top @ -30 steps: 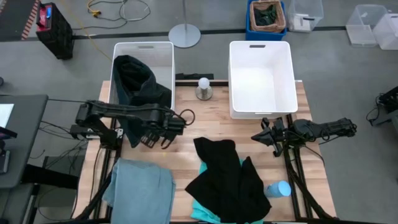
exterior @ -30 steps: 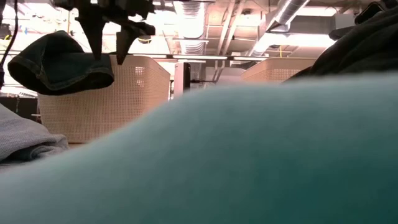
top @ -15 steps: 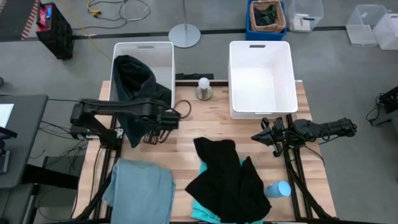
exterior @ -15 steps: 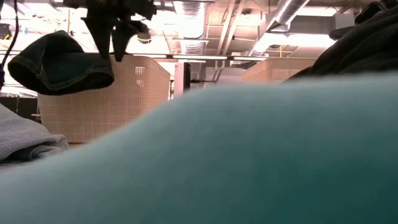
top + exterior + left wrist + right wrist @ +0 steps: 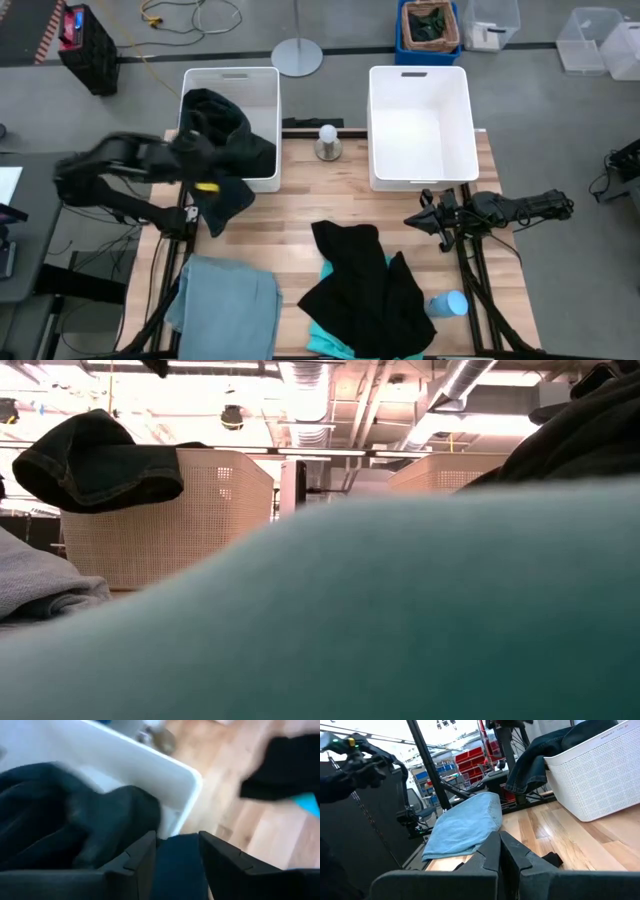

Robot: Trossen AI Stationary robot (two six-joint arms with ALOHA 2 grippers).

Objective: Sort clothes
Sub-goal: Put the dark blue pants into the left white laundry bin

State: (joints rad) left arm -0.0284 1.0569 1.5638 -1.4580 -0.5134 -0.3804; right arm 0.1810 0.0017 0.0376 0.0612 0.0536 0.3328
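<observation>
The dark teal-green garment (image 5: 225, 150) lies in the left white bin (image 5: 232, 80) and hangs over its near wall; it also shows in the low view (image 5: 100, 460) and the left wrist view (image 5: 100, 820). My left gripper (image 5: 177, 837) is part shut and blurred above that wall (image 5: 200, 165). The black garment (image 5: 365, 280) lies on the bright turquoise one (image 5: 325, 342) at the table's near middle. The grey-blue garment (image 5: 225, 300) lies at the near left. My right gripper (image 5: 415, 218) is shut and waits at the table's right.
An empty white bin (image 5: 420, 125) stands at the far right of the table. A small lamp-like object (image 5: 327, 142) stands between the bins. A pale blue cylinder (image 5: 448, 303) lies at the near right. A blue crate with dark cloth (image 5: 430, 28) sits on the floor beyond.
My left gripper has drawn back fast from the table in front of the left bin, toward the table's left and far edges, and has risen out of the low view. The teal-green garment stays draped over the bin's near wall.
</observation>
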